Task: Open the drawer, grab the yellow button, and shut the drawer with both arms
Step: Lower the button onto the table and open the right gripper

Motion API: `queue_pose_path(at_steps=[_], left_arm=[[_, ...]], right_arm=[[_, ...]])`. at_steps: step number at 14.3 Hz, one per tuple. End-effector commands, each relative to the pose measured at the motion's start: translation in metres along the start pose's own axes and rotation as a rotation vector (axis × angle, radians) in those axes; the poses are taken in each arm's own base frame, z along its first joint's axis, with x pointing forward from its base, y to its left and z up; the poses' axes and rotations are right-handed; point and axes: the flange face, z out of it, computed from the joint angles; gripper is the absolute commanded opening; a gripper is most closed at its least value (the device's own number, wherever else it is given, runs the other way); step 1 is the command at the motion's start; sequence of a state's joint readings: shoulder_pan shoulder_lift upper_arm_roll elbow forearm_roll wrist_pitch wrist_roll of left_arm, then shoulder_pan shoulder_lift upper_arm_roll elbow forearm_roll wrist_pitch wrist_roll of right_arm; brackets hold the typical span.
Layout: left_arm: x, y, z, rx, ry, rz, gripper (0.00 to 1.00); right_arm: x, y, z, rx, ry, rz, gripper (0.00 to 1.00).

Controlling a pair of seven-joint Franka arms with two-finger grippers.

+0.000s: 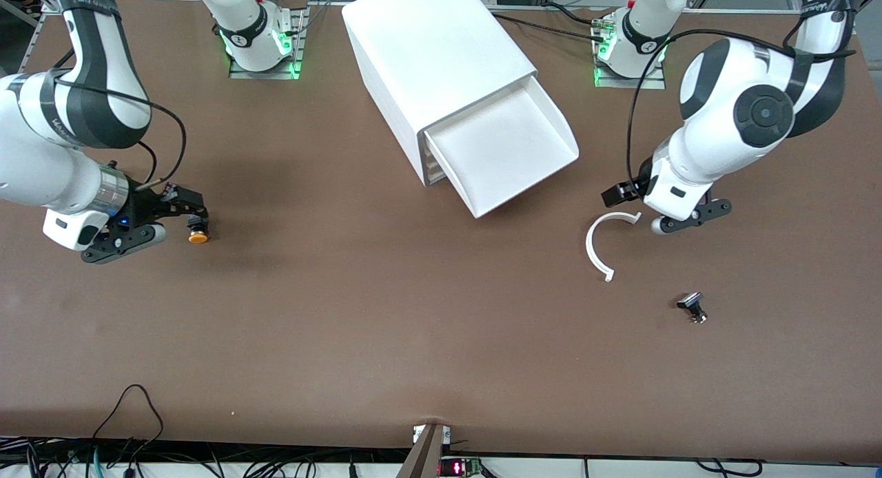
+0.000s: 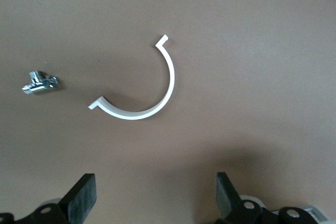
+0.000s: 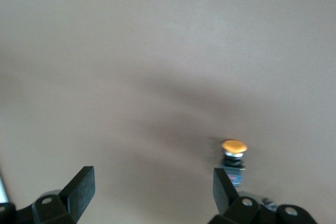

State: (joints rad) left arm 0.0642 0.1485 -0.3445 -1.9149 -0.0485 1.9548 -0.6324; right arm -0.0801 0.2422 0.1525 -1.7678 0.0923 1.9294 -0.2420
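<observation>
While both arms hang high over the brown table (image 1: 386, 313), their jaws stand wide apart and hold nothing. The right gripper (image 1: 180, 216) is at the middle left of the front picture. The button (image 1: 198, 235), with its orange cap, sits on the table well below one black finger (image 3: 227, 188). It does not touch that finger. The left gripper (image 1: 665, 213) is at the middle right of the front picture, over bare table just beside a white curved strip (image 1: 598, 247). Its two fingers (image 2: 81, 198) are well apart.

The white cabinet (image 1: 434, 58) lies at the top middle of the picture. Its top drawer (image 1: 506, 151) is pulled far out, and the white tray looks bare inside. A small black-and-silver part (image 1: 693, 306) lies lower down at the right, nearer to the front camera than the strip.
</observation>
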Motion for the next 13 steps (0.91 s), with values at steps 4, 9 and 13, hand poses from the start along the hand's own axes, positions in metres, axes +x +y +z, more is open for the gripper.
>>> queue_pose_path(at_steps=[4,9,13], left_arm=[[-0.014,0.038,0.033,-0.045,0.005,-0.114,1.0],[-0.031,0.067,0.058,-0.042,-0.012,-0.11,1.0],[-0.069,0.09,0.078,-0.02,-0.043,-0.06,1.0]], right_arm=[[0.005,-0.054,-0.092,-0.136,0.033,0.142,1.0],[-0.026,0.022,-0.139,-0.202,0.044,0.271,1.0],[-0.033,0.035,-0.146,-0.208,0.04,0.242,1.0]])
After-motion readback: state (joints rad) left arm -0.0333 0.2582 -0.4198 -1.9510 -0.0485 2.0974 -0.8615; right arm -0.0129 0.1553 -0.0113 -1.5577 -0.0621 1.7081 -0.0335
